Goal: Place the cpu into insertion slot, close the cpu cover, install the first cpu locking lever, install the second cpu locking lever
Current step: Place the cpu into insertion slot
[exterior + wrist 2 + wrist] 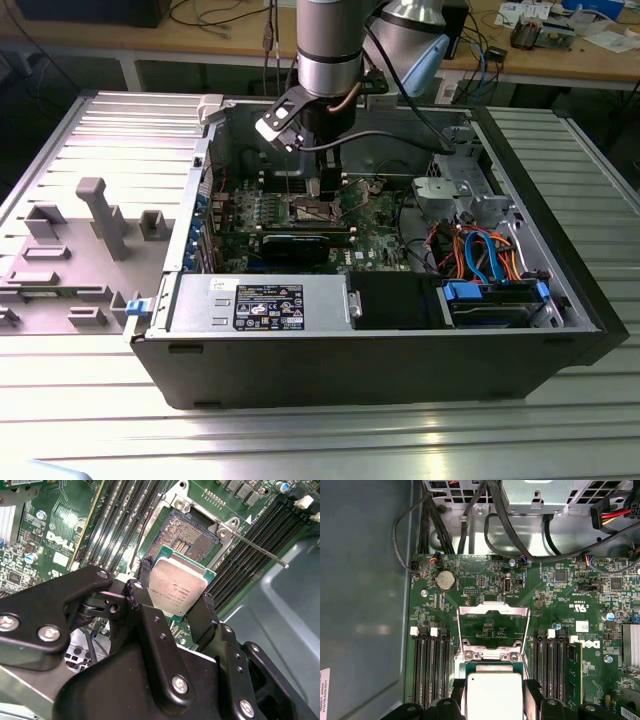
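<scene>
Fingers (pixel 204 611) of the gripper (pixel 176 592) are clamped on two opposite edges of the cpu (pixel 172 577), which hangs just above the insertion slot (pixel 192 535), not yet seated. Misalignment is the risk. If the chip comes down offset or tilted, a corner could strike first and bend the contacts, or it could sit askew on the rim. Beyond, the cpu cover (pixel 492 611) stands raised open. A thin lever (pixel 260 550) juts out beside the slot.

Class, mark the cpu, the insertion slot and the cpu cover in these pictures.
cpu (pixel 176 587): second wrist view, middle of its silver top.
insertion slot (pixel 188 535): second wrist view, its central pin field.
cpu cover (pixel 492 611): first wrist view, one bar of the open frame.
</scene>
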`<state>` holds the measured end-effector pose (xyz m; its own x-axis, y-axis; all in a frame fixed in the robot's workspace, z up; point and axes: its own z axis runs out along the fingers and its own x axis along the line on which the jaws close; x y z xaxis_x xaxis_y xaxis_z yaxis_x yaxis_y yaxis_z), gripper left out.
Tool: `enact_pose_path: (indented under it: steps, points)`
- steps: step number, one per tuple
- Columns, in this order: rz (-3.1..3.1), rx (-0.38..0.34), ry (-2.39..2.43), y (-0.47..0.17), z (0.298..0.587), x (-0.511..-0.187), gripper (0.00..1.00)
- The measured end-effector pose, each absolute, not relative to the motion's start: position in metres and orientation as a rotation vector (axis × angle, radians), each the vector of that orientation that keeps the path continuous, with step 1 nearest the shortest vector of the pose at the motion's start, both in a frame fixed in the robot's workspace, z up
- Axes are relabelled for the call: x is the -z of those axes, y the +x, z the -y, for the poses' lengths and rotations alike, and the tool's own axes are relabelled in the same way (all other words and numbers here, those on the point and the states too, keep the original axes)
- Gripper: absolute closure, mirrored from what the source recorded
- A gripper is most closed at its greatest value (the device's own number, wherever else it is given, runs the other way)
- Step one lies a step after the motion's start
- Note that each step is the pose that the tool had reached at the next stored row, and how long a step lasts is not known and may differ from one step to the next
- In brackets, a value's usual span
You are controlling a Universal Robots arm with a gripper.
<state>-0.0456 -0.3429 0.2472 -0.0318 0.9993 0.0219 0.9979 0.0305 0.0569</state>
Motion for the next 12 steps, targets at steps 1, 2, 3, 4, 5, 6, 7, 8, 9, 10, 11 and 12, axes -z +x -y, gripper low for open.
enact_pose_path:
  steps: [1, 2, 3, 4, 5, 6, 7, 8, 9, 10, 11, 12]
  points:
    - [-2.238, -0.088, 2.169, -0.0455, 0.3429, -0.2471, 0.45]
    - [-2.238, -0.088, 2.169, -0.0455, 0.3429, -0.247, 0.45]
    - [-2.238, -0.088, 2.169, -0.0455, 0.3429, -0.247, 0.45]
    - [-2.238, -0.088, 2.169, -0.0455, 0.3429, -0.2468, 0.45]
    - [-2.238, -0.088, 2.169, -0.0456, 0.3429, -0.2468, 0.45]
    - [-2.238, -0.088, 2.169, -0.0458, 0.3429, -0.2467, 0.45]
    - [-2.238, -0.088, 2.169, -0.0458, 0.3429, -0.2467, 0.45]
    - [-2.238, -0.088, 2.169, -0.0459, 0.3428, -0.2467, 0.45]
    - [-2.238, -0.088, 2.169, -0.046, 0.3428, -0.2467, 0.45]
    - [-2.238, -0.088, 2.169, -0.046, 0.3428, -0.2467, 0.45]
    - [-2.238, -0.088, 2.169, -0.0461, 0.3428, -0.2467, 0.45]
    - [-2.238, -0.088, 2.169, -0.0461, 0.3428, -0.2467, 0.45]
